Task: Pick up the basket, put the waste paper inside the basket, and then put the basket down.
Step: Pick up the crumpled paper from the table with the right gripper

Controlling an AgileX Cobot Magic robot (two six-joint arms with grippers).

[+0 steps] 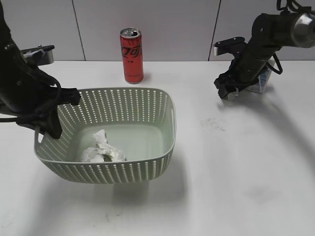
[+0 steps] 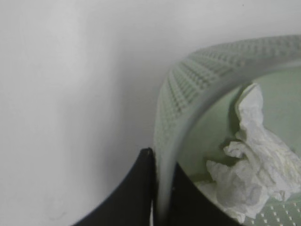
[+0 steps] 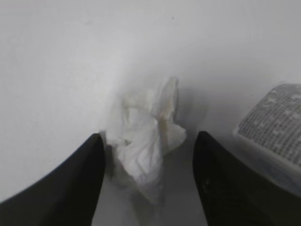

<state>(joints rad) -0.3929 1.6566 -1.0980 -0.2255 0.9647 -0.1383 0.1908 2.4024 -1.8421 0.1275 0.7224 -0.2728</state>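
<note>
The pale green basket (image 1: pixel 123 169) hangs a little above the table, casting a shadow below. My left gripper (image 1: pixel 55 114) is shut on its left rim; the left wrist view shows the jaws (image 2: pixel 162 188) pinching the rim (image 2: pixel 188 84). Wads of white waste paper (image 1: pixel 102 150) lie inside the basket, also seen in the left wrist view (image 2: pixel 256 165). My right gripper (image 1: pixel 227 92) is low over the table at the back right. Its jaws (image 3: pixel 148 135) are open on either side of another waste paper wad (image 3: pixel 141 150) lying on the table.
A red drink can (image 1: pixel 132 55) stands behind the basket near the wall. A blue-and-white carton (image 1: pixel 261 82) stands just right of my right gripper, its edge showing in the right wrist view (image 3: pixel 277 122). The white table (image 1: pixel 236 172) stretches in front.
</note>
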